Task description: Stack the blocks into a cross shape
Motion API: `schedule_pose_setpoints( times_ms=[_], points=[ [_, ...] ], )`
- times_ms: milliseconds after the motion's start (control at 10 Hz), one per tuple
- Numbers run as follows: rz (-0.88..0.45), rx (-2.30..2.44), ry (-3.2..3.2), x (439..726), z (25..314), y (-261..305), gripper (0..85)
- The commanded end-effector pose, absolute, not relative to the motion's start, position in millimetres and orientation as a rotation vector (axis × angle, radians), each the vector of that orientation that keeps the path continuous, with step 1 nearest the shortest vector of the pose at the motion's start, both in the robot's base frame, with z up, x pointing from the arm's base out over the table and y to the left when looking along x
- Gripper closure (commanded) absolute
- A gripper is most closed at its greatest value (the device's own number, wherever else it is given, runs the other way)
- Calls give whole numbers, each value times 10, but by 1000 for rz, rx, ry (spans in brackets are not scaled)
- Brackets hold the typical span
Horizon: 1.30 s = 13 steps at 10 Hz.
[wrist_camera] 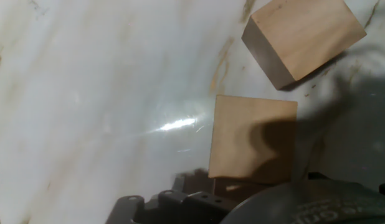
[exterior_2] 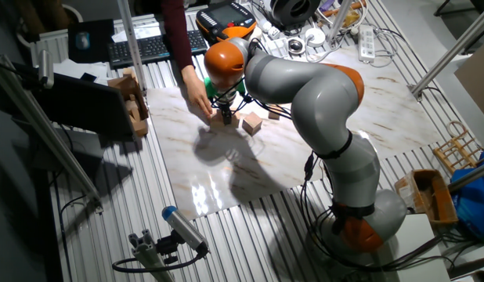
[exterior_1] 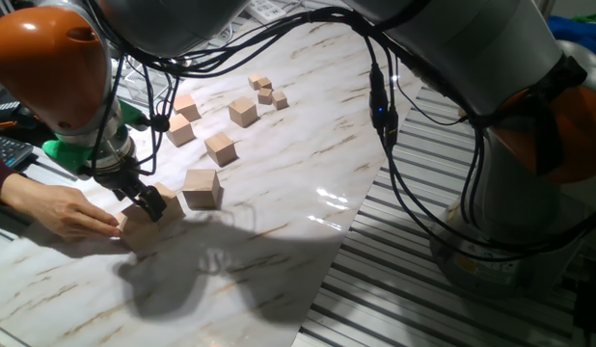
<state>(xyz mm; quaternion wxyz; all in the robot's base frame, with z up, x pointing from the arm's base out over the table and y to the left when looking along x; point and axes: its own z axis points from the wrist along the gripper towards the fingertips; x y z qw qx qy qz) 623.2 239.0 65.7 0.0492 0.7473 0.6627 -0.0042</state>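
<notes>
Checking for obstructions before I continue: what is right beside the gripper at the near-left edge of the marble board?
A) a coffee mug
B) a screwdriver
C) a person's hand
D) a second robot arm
C: a person's hand rests on the marble board right beside the gripper, next to the block under the fingers.

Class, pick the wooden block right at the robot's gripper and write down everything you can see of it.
The block is a plain, light tan wooden cube with smooth, unpainted faces and faint grain. It sits flat on the white marbled table, directly below the gripper, whose dark shadow falls across its top. A person's hand rests against its far side. A second large block stands close by, apart from it. Whether the fingers actually touch the block cannot be told.
</notes>
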Motion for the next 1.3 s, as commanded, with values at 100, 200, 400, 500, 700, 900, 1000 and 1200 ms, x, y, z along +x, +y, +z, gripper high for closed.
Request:
schedule_pose_setpoints(
  times_ms=[100,200,400,500,700,900,1000,1200],
  points=[
    [-8,2271,2017,6232,655,2382,0],
    [-4,2266,2017,6234,658,2384,0],
    [1,2272,2027,6240,665,2381,0],
    [2,2283,2033,6241,673,2377,0],
    [11,2298,2051,6264,697,2328,0],
    [6,2289,2059,6275,699,2310,0],
    [6,2287,2057,6273,702,2309,0],
    [11,2282,2056,6277,696,2310,0]
  ],
)
